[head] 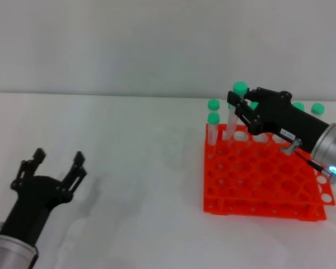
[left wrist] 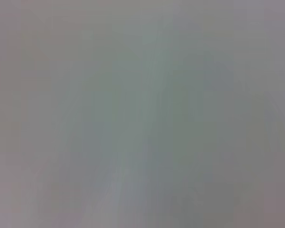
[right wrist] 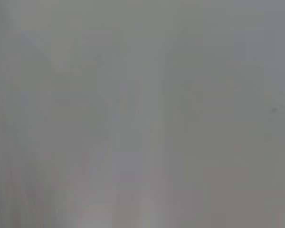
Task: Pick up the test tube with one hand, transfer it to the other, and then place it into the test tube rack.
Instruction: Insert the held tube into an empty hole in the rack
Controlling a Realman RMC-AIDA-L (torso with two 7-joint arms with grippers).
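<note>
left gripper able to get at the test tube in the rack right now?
Probably not. The left gripper sits open, low on the table's left, far from the orange rack. The right gripper is already at the test tube, blocking that side.

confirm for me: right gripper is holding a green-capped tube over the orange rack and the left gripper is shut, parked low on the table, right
Not quite. In the head view the left gripper is open, fingers spread, holding nothing. The rest holds: the right gripper grips the test tube over the orange rack.
</note>
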